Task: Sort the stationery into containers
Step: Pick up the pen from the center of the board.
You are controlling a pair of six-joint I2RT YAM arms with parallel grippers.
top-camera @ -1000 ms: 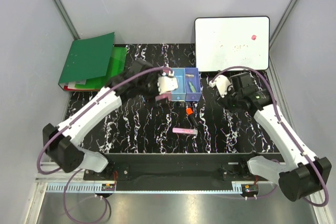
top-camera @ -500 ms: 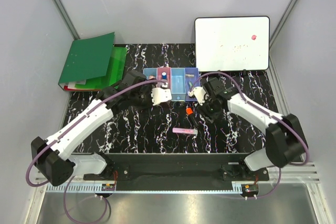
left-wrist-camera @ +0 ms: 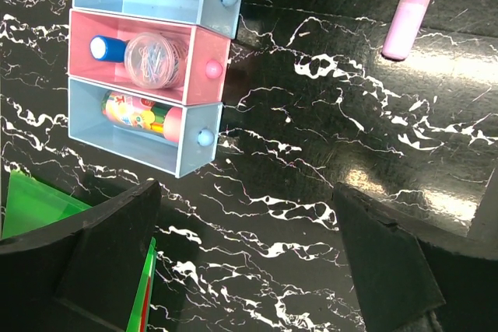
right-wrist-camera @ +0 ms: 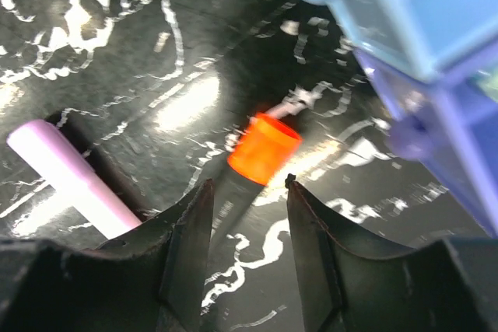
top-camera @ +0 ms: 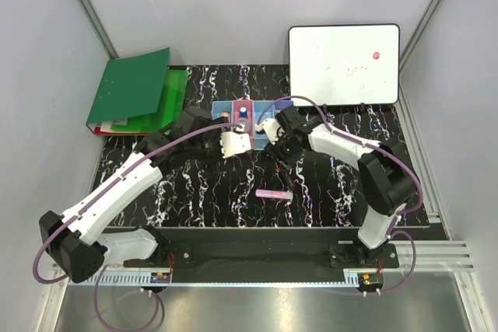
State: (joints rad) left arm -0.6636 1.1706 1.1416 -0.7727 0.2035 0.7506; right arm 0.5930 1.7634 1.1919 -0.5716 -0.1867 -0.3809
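Right gripper (right-wrist-camera: 247, 200), swung leftward, is straddling the black orange-capped plastic stick (right-wrist-camera: 263, 149) lying on the black marbled table (right-wrist-camera: 117, 52) beside the violet-blue plastic bin (right-wrist-camera: 459, 138); fingers narrowly parted, not gripping. Likely light, stiff, roll-prone: grasp mid-barrel. Left gripper (left-wrist-camera: 245, 200) gaping, empty.

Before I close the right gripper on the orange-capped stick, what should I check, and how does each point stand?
1. Right gripper open: ok, jaws spread.
2. Orange-capped stick lined up: ok, its dark body runs between the fingers, with the cap just past the tips.
3. Pink marker outside the jaws: ok, it lies off to one side.
4. Violet-blue bin clear of the fingers: ok, apart from them.
5. Fingertips low enough to grip: cannot tell.
6. Left gripper out of the way: cannot tell. It is open and empty, but close to the right arm in the top view.
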